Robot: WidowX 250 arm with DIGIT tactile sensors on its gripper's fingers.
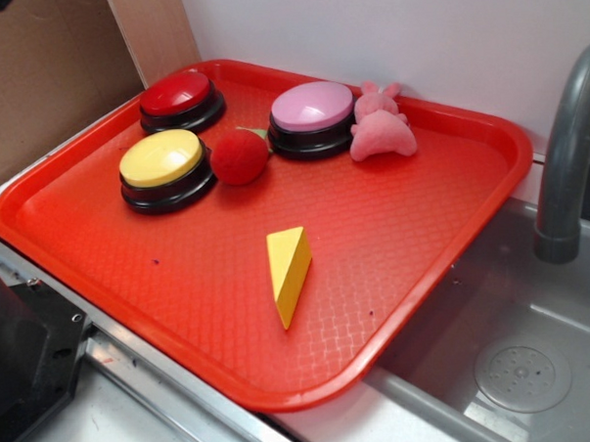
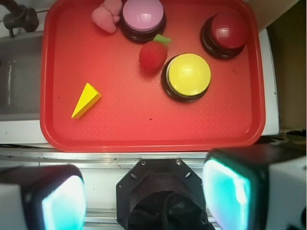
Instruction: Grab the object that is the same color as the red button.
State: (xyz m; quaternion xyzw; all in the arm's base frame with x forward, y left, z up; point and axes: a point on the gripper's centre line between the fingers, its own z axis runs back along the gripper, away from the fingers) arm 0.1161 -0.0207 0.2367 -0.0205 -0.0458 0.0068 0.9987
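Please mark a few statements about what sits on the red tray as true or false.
1. The red fruit lies between the yellow button and the pink button. True.
2. The cheese wedge touches the red button. False: it lies apart from all the buttons, nearer the tray's front edge.
3. The pink plush sits beside the pink button. True.
4. The end effector is shut on the fruit. False: its fingers are spread wide apart, off the tray.
5. The tray holds four buttons. False: three.
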